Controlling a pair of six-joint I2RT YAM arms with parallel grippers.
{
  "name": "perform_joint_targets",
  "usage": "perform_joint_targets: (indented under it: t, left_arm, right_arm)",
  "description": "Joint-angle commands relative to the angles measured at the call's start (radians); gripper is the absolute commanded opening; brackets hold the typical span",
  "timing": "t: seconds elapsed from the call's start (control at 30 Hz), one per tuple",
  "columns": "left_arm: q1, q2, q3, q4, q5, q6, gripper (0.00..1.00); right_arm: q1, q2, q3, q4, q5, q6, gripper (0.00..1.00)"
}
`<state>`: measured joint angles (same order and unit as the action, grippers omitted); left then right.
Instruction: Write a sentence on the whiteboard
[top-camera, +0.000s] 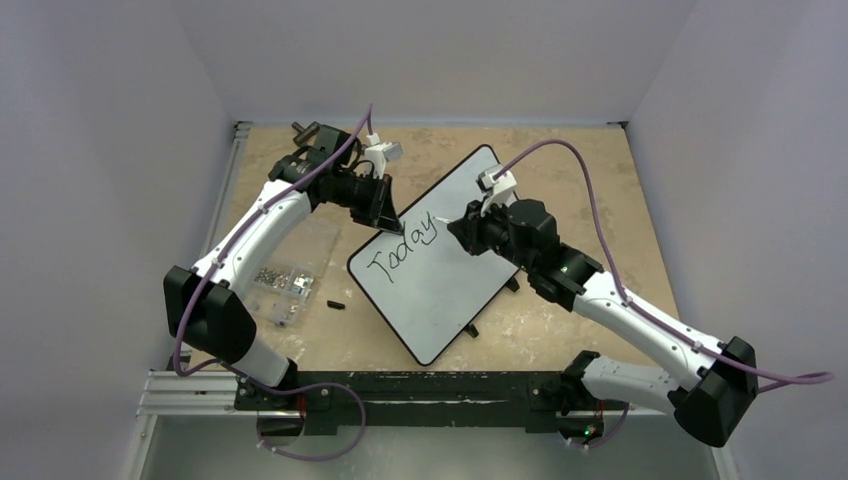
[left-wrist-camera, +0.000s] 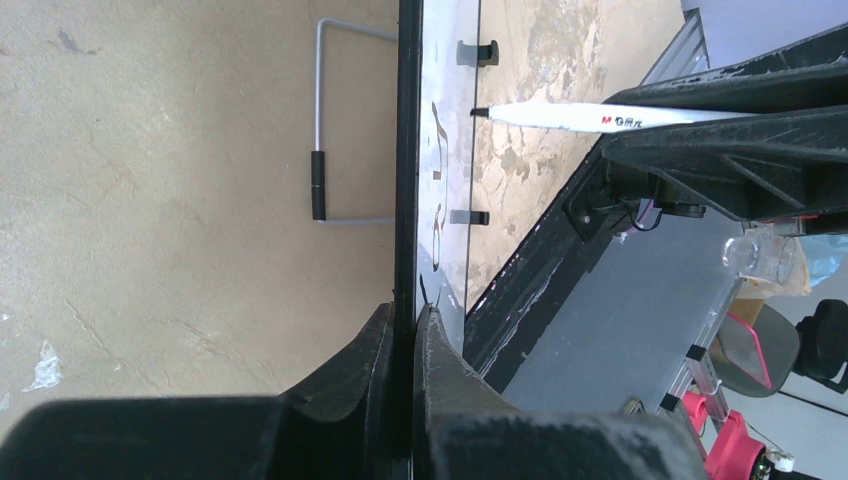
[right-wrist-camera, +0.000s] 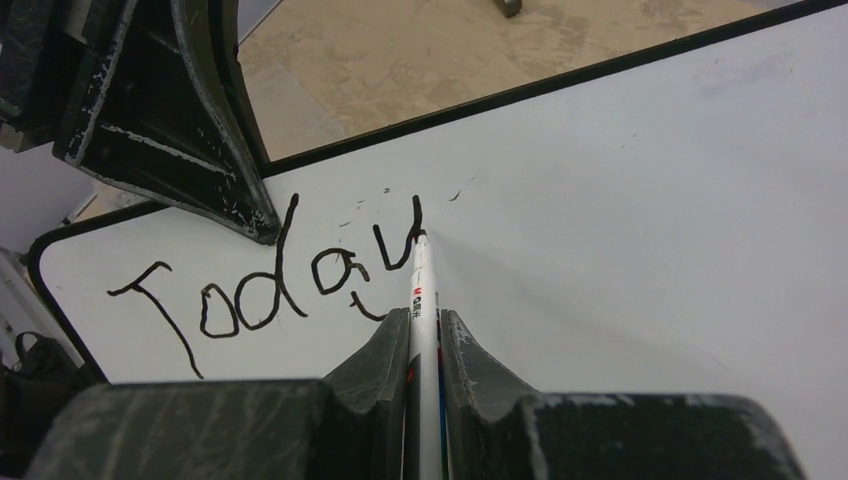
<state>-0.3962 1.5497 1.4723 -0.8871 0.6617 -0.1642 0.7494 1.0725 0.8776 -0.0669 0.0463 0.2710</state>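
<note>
The whiteboard (top-camera: 450, 270) lies tilted on the table, white with a thin black rim. The sentence (top-camera: 404, 248) on it reads "Today" in black strokes, seen large in the right wrist view (right-wrist-camera: 270, 285). My left gripper (top-camera: 385, 215) is shut on the board's upper left rim (left-wrist-camera: 408, 180), with its fingers (left-wrist-camera: 440, 340) pinching the edge. My right gripper (right-wrist-camera: 425, 325) is shut on a white marker (right-wrist-camera: 422, 300). The marker's tip hovers just off the board near the "y". In the left wrist view the marker (left-wrist-camera: 600, 118) points at the board's face.
A clear plastic box of screws (top-camera: 283, 280) sits left of the board. A small black cap (top-camera: 335, 304) lies beside it. The board's wire stand (left-wrist-camera: 330, 120) shows behind it. A black rail (top-camera: 420, 390) runs along the near table edge.
</note>
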Motion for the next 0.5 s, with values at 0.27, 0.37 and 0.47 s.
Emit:
perform_joint_targets:
  t: [0.27, 0.37, 0.47]
  left_arm:
    - [0.005, -0.038, 0.003, 0.028, -0.107, 0.036, 0.00]
    - [0.005, -0.041, 0.002, 0.029, -0.106, 0.035, 0.00]
    - [0.005, -0.042, 0.002, 0.028, -0.107, 0.035, 0.00]
  right_arm:
    - [-0.035, 0.039, 0.083, 0.082, 0.009, -0.036, 0.00]
    - [-0.037, 0.054, 0.091, 0.088, 0.005, -0.038, 0.00]
    - [-0.038, 0.066, 0.092, 0.094, 0.003, -0.035, 0.00]
